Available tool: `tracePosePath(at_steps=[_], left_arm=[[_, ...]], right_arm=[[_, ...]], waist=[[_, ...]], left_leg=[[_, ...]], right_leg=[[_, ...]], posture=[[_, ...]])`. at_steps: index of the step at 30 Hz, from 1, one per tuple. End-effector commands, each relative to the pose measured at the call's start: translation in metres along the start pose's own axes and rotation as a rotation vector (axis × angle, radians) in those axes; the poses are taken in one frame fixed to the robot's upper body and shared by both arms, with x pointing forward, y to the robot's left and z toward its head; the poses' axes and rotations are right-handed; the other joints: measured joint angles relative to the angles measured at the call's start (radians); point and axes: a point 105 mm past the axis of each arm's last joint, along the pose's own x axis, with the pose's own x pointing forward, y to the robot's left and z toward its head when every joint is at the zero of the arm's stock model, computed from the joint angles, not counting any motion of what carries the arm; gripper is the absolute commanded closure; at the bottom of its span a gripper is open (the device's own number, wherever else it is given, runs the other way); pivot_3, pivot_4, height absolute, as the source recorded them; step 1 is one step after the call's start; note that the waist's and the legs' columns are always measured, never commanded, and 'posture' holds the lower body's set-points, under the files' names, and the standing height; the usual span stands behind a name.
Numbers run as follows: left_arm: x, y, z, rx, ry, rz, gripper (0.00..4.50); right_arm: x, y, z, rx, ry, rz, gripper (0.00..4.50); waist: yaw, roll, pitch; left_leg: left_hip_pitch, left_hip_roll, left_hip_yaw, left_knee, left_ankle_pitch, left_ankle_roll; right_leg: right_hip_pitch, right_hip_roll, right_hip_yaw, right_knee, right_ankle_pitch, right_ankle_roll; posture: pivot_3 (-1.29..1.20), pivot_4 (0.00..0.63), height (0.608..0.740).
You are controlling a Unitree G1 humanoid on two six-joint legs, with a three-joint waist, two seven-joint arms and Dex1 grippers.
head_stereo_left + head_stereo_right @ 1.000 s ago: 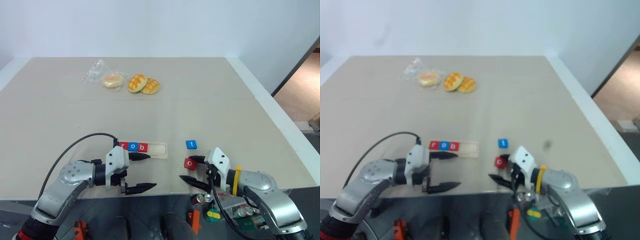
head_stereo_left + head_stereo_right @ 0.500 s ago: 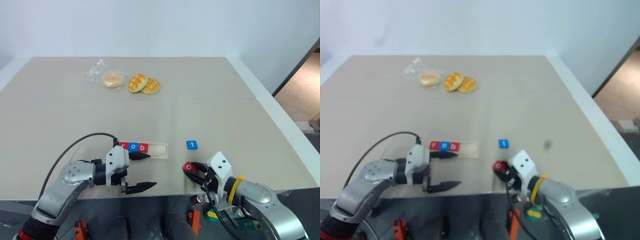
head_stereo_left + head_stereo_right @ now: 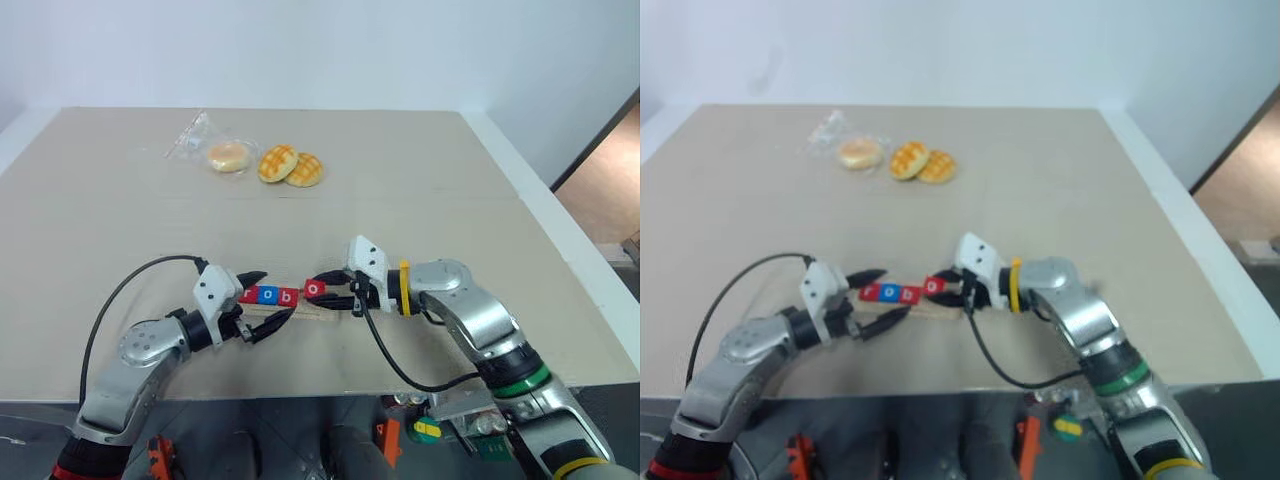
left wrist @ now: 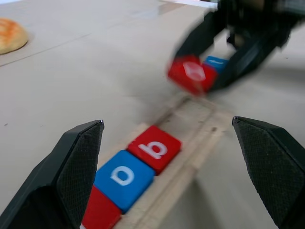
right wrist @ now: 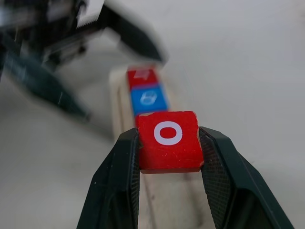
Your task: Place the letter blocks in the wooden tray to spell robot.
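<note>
Since a second ago, the right gripper [image 5: 167,143] has picked up the red o block [image 5: 167,140] and carried it over the wooden tray [image 4: 200,125]. Left gripper [image 3: 263,302] is wide open around the tray's r, o, b end.

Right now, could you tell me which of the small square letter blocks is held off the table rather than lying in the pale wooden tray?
The red block with the white o, clamped in the right gripper above the pale wooden tray's free end; the r, blue o and red b lie in its groove.

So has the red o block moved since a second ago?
Yes. The red o block, shut in the right gripper, went from beside the blue t block to over the wooden tray.
</note>
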Motion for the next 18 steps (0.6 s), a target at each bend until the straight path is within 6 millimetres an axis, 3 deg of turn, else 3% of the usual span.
tracePosePath(at_steps=[1, 4, 18], left_arm=[[-0.003, -0.003, 0.009, 0.023, -0.031, 0.024, 0.00], [-0.006, -0.005, 0.009, 0.028, -0.030, 0.029, 0.00], [-0.009, -0.007, 0.011, 0.035, -0.037, 0.019, 0.00]], right_arm=[[0.003, -0.006, 0.006, -0.068, -0.004, 0.036, 3.29], [0.008, -0.010, 0.004, -0.066, 0.004, 0.050, 3.29], [0.020, -0.007, -0.007, -0.066, 0.030, 0.089, 3.29]], waist=[[0.000, 0.000, 0.000], [0.006, 0.000, 0.000], [0.008, 0.000, 0.000]], left_leg=[[-0.002, 0.000, 0.000, 0.001, -0.001, 0.000], [-0.008, 0.000, -0.002, 0.001, -0.002, -0.001], [-0.008, 0.000, -0.002, 0.005, 0.001, -0.002]], right_leg=[[-0.001, 0.000, 0.000, 0.000, 0.001, -0.002], [-0.006, 0.000, -0.002, 0.000, 0.002, -0.004], [-0.006, 0.001, -0.004, 0.001, 0.005, -0.003]], posture=[[0.00, 0.150, 0.740], [0.00, 0.150, 0.740], [0.00, 0.150, 0.740]])
